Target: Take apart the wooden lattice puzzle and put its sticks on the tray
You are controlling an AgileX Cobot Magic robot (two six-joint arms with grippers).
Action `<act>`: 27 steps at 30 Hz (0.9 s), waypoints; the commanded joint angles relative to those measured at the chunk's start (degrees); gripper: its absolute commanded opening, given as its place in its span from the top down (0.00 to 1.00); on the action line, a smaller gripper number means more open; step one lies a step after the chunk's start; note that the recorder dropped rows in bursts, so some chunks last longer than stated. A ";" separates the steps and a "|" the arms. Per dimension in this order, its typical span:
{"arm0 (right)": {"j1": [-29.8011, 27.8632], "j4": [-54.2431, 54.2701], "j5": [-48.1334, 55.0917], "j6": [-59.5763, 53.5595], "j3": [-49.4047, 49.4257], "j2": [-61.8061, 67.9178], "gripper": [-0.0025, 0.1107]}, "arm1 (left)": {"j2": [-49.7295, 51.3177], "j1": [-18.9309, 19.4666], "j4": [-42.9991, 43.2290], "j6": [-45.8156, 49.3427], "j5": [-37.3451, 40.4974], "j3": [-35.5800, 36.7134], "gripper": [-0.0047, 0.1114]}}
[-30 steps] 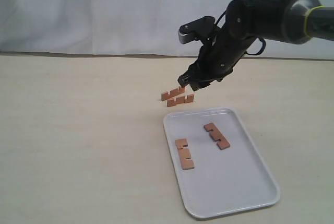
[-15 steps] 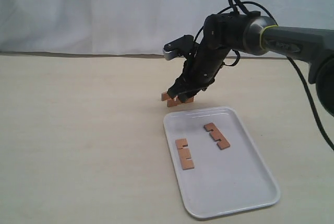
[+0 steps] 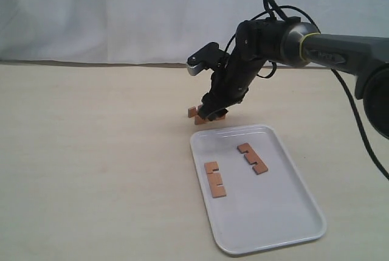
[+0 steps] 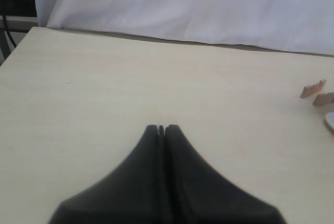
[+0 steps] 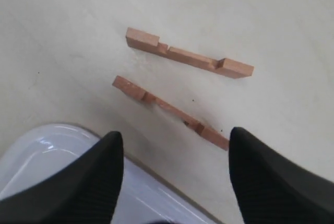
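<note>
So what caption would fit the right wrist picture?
Open gripper over two notched wooden sticks lying apart on the table, next to the white tray.

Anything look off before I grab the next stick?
Nothing stands out. Two sticks lie flat in the tray; the other two sit apart on the table just beyond it, under the open right tool.

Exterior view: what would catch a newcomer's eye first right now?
The right arm reaches down just past the far rim of the tray, jaws open over two notched sticks lying apart on the table. Two more sticks already lie on the tray.
</note>
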 commanded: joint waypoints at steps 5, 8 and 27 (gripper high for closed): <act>-0.13 -0.33 -2.97 -2.43 -0.42 1.71 0.47 | -0.09 0.08 0.01 -0.20 -0.67 0.17 0.96; -0.13 -0.48 -3.38 -2.67 -0.42 2.39 0.47 | -0.09 0.08 0.01 -0.20 -0.67 0.17 0.96; -0.24 -0.48 -5.92 -3.92 -0.42 3.96 0.47 | -0.09 0.08 0.01 -0.20 -0.67 0.17 0.96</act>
